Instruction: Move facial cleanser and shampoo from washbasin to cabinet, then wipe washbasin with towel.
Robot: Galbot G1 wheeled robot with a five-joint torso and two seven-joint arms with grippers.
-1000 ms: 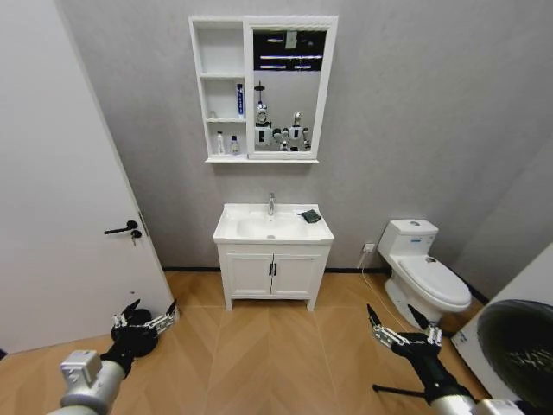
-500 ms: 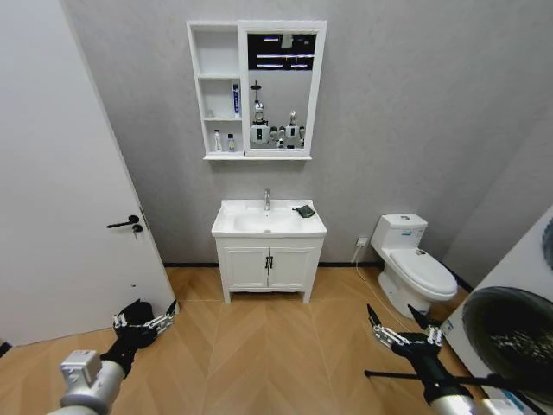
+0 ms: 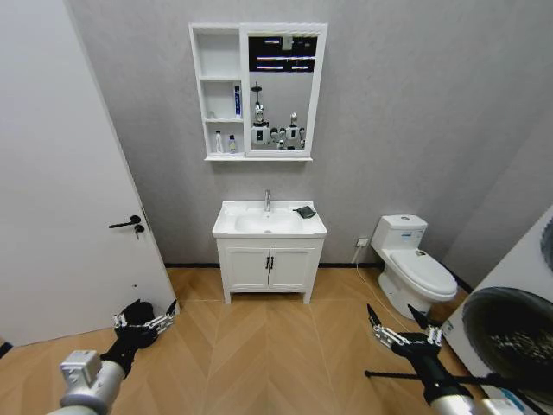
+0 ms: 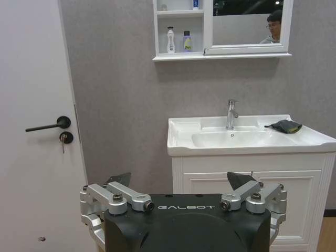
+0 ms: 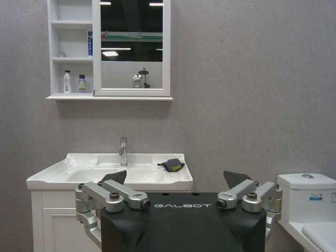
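Observation:
The white washbasin (image 3: pixel 233 228) with its chrome tap (image 3: pixel 267 201) stands against the far wall. The dark towel (image 3: pixel 304 211) lies folded on its rim, right of the tap. Above hangs the cabinet (image 3: pixel 219 56) with its mirror. Two small bottles (image 3: pixel 225 143) stand in its lowest niche and a blue tube (image 3: pixel 237 100) in the middle one; I cannot tell which is the facial cleanser or the shampoo. My left gripper (image 3: pixel 149 313) and right gripper (image 3: pixel 395 322) are held open and empty, level in front of me, far from the basin. Both wrist views face the basin (image 4: pixel 184 144) (image 5: pixel 52 176) and towel (image 4: pixel 285 125) (image 5: pixel 172 165).
A white door with a black handle (image 3: pixel 125 223) is on the left. A toilet (image 3: pixel 419 268) stands right of the floor vanity (image 3: pixel 270 266). A washing machine drum (image 3: pixel 510 341) sits close at my right. Wooden floor (image 3: pixel 268 346) lies open between me and the vanity.
The whole head view has shifted: the basin and cabinet look a little farther off and the washing machine shows more at the right. Both grippers hold the same pose.

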